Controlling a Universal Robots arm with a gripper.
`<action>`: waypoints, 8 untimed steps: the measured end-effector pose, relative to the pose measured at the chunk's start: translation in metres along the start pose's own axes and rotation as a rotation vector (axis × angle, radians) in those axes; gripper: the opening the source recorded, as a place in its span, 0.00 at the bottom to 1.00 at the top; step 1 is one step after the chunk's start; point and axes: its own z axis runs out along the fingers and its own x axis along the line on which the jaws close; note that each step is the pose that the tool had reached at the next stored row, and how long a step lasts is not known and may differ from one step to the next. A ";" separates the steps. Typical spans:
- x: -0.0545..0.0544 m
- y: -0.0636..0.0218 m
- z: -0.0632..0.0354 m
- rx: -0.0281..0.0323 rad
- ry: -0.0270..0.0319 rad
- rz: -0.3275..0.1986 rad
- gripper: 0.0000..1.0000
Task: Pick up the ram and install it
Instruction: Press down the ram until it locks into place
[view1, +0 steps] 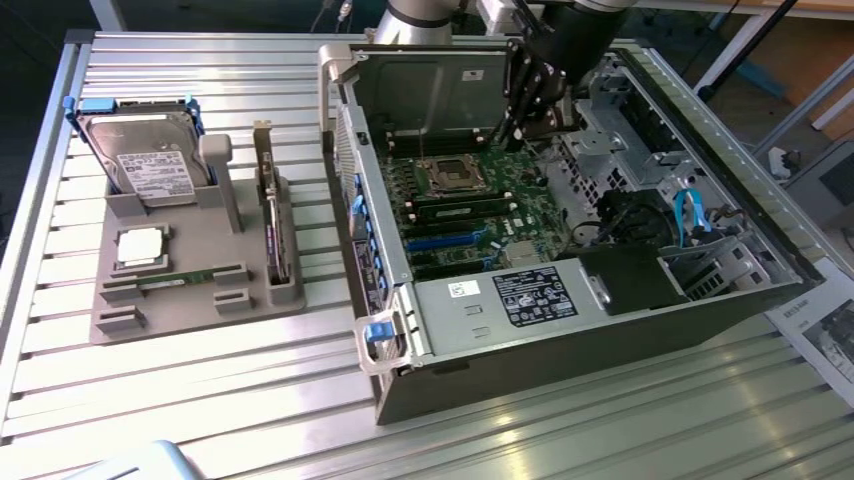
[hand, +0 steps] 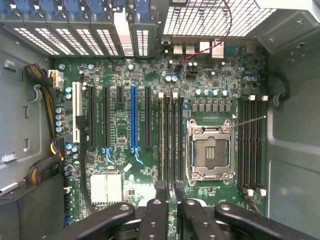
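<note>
Slatted metal worktop (view1: 200, 400) with a grey parts holder (view1: 134, 320) near its edge on the exterior view's left, and an open computer case (view1: 561, 350) beside it. The ram (view1: 180, 279) lies in a holder slot. It is probably light, stiff and fragile, best pinched across its flat faces at mid-length. It is a thin, narrow green stick. The end effector (view1: 541, 115) hovers over the motherboard (hand: 130, 165), fingers apart, holding nothing.

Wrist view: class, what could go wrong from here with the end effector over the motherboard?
1. The end effector hangs open over the motherboard, near the bare processor socket. A stray descent could damage its contacts.
2. The ram lies in the grey holder outside the case, beside the processor chip. A misjudged grasp might knock that chip.
</note>
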 end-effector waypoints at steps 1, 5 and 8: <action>0.000 0.0000 0.0000 0.0000 0.0000 0.000 0.19; 0.000 0.0000 0.0000 0.0000 0.0000 0.000 0.19; 0.000 0.0000 0.0000 0.0000 0.0000 0.000 0.19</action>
